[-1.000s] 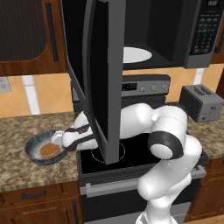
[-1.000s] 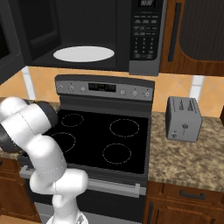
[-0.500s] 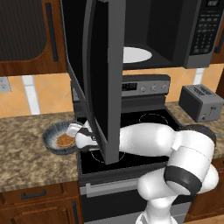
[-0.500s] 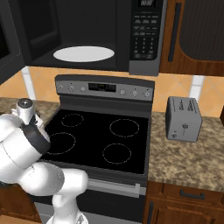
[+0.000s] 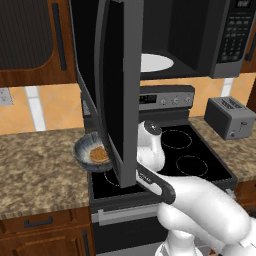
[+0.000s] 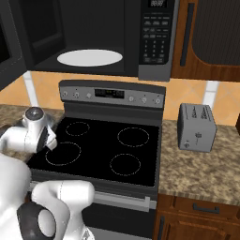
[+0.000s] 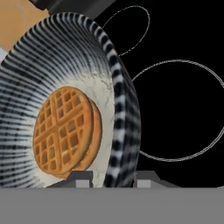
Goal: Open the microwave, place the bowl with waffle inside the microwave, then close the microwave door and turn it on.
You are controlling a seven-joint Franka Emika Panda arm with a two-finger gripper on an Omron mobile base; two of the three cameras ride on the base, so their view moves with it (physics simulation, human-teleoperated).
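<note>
You have the microwave (image 5: pixel 200 35) open, its door (image 5: pixel 107 85) swung far out on the left – from the left base view it hides part of the arm, while the right base view looks straight in at the white turntable (image 6: pixel 89 57). The stove (image 6: pixel 101 150) sits below it, the toaster (image 6: pixel 196 126) on the surface to its right. The bowl (image 5: pixel 92 152) hangs over the stove's left edge, the waffle (image 7: pixel 65 131) inside it. In the hand view the tool (image 7: pixel 111 178) is clenched on the bowl's rim, which stands tilted on edge. Since half a second ago the bowl has come right, off the surface – the arm has swung with it.
</note>
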